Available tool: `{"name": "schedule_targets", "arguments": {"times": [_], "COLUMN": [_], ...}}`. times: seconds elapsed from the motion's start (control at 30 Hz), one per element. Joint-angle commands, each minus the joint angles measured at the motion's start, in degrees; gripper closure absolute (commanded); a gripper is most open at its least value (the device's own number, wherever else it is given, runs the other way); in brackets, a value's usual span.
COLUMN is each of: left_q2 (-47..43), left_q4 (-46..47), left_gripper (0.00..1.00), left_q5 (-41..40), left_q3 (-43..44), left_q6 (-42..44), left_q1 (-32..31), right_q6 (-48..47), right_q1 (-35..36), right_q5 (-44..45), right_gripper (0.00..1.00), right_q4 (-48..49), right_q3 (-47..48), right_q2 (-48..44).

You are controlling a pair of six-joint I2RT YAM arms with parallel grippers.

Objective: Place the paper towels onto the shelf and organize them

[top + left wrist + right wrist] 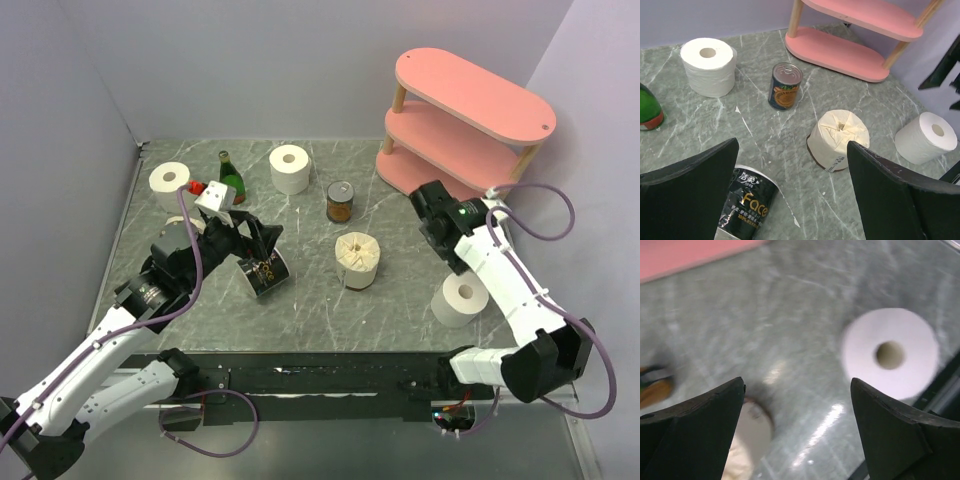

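Top view: bright, even overhead light, sharp across the table (310, 310). Shadows are short and soft, hugging object bases. Left wrist: in focus, small highlight on the can (784, 92) lid, left fingers (685, 200) near-black silhouettes. Right wrist: heavily smeared, paper roll (865, 355) edges soft, white glare streak on the marble near the bottom edge. Right fingers (895, 440) crisper than the scene behind.

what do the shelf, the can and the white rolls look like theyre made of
The shelf: probably painted wood or board, matte pink, on pale bare wooden posts. The can: metal, judging by its shiny lid, with a printed label. The paper towels: soft matte white paper wound around a hollow core.
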Motion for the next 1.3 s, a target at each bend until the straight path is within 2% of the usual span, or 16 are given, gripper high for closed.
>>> {"name": "schedule_targets", "arguments": {"times": [0.0, 0.03, 0.13, 0.17, 0.4, 0.57, 0.7, 0.87, 1.07, 1.27], "left_q2": [-0.1, -0.3, -0.8, -0.7, 0.6, 0.3, 0.7, 1.1, 0.6, 1.6], "left_q4": [0.4, 0.5, 0.9, 0.8, 0.2, 0.3, 0.5, 0.0, 0.5, 0.1], "left_gripper": [0.04, 0.04, 0.04, 0.04, 0.04, 0.04, 0.04, 0.04, 0.04, 0.04], "left_q5": [-1.3, -1.4, -1.1, -1.0, -0.5, -0.9, 0.2, 0.4, 0.2, 1.0], "left_q3": [1.9, 1.8, 1.4, 1.4, 2.0, 1.8, 1.8, 2.2, 1.9, 2.2], "left_q6": [-0.1, -0.1, -0.1, -0.1, 0.0, 0.0, -0.1, -0.2, -0.2, -0.2], "left_q1": [-0.4, -0.4, -0.5, -0.7, -1.0, -1.1, -1.1, -1.2, -1.3, -1.7], "right_q6": [-0.8, -1.2, -2.9, -3.4, -10.1, -14.9, -15.2, -14.1, -14.6, -18.0], "right_q1": [-5.1, -5.8, -8.9, -10.4, -15.0, -15.6, -15.7, -15.7, -15.7, -15.7], "right_q5": [-4.6, -4.8, -5.3, -5.2, -8.2, -9.8, -9.5, -8.0, -7.9, -9.0], "right_gripper": [0.13, 0.15, 0.32, 0.33, 0.31, 0.28, 0.25, 0.33, 0.34, 0.41], "right_q4": [-5.2, -3.2, 0.1, 1.0, 8.5, 14.1, 16.2, 15.8, 16.9, 19.2], "right_q3": [-6.5, -7.7, -11.9, -12.6, -16.8, -19.4, -20.2, -20.2, -20.6, -20.3], "right_q2": [-3.6, -4.6, -5.1, -5.1, -3.9, -3.6, -2.9, -0.8, 0.8, 3.4]}}
